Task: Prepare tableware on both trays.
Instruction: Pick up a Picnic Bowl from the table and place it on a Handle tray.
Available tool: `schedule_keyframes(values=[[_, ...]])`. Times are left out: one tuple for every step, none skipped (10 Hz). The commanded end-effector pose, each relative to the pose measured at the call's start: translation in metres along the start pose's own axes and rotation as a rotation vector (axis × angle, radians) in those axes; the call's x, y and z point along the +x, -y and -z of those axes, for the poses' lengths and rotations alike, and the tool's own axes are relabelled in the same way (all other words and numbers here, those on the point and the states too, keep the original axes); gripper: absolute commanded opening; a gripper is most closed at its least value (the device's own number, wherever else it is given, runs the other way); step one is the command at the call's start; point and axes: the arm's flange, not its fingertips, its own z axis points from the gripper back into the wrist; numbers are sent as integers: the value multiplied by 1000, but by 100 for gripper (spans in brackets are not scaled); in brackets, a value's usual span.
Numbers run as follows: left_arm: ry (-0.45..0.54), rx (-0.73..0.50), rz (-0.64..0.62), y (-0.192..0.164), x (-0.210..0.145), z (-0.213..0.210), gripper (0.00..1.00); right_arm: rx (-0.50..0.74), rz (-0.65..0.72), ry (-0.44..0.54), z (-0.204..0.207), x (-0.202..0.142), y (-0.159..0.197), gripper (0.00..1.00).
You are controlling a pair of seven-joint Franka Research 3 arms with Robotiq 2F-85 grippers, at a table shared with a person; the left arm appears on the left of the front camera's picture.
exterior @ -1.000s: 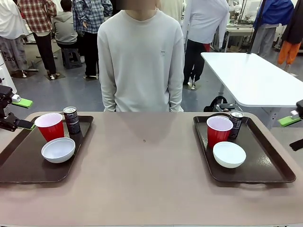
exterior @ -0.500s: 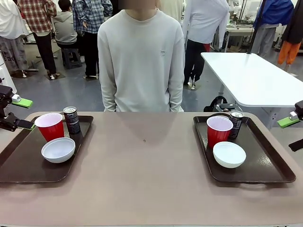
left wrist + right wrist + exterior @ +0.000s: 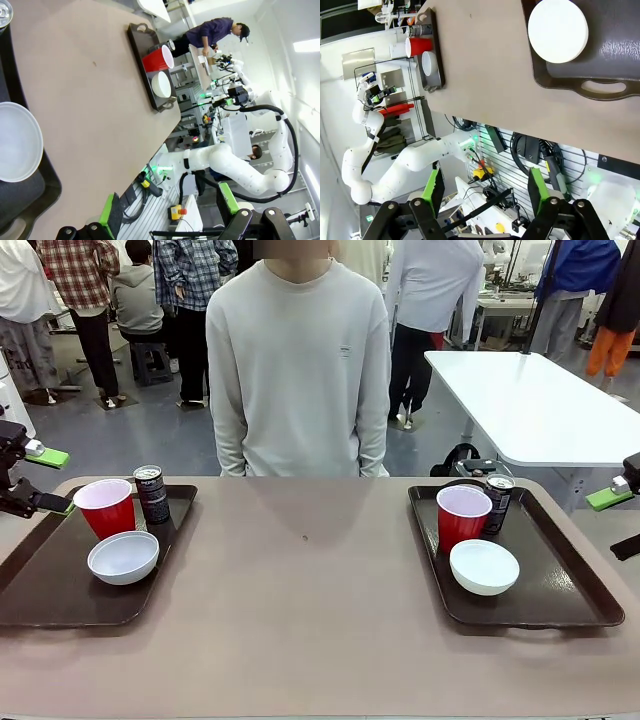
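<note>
Nothing on the desk (image 3: 310, 620) has moved since a second ago; my right jaws (image 3: 618, 518) and my left jaws (image 3: 30, 480) stay where they were.

My left jaws hang open at the far left, just beside the rim of the left tray (image 3: 40, 595), gripping nothing; both green pads are well apart in the left wrist view. On this tray a red cup (image 3: 105, 506) stands upright at the back, a dark can (image 3: 151, 493) stands just beside it on its right, and a white bowl (image 3: 123, 557) sits in front of the cup.

A person (image 3: 297, 365) stands at the far side of the desk, in the middle.

On the right tray (image 3: 560, 580) a second red cup (image 3: 463, 515) stands with a second can (image 3: 498, 502) close behind its right side, and a second white bowl (image 3: 484, 566) lies in front. My right jaws are open and empty, off the desk's right edge.
</note>
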Motion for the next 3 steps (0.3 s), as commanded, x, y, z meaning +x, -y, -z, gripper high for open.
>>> schedule_keyframes(values=[[-2, -7, 4, 1, 2, 0, 100, 14, 11, -8, 0, 0, -1, 87], [-2, -7, 4, 1, 2, 0, 100, 14, 11, -8, 0, 0, -1, 87], [-2, -7, 4, 1, 2, 0, 100, 14, 11, -8, 0, 0, -1, 87]])
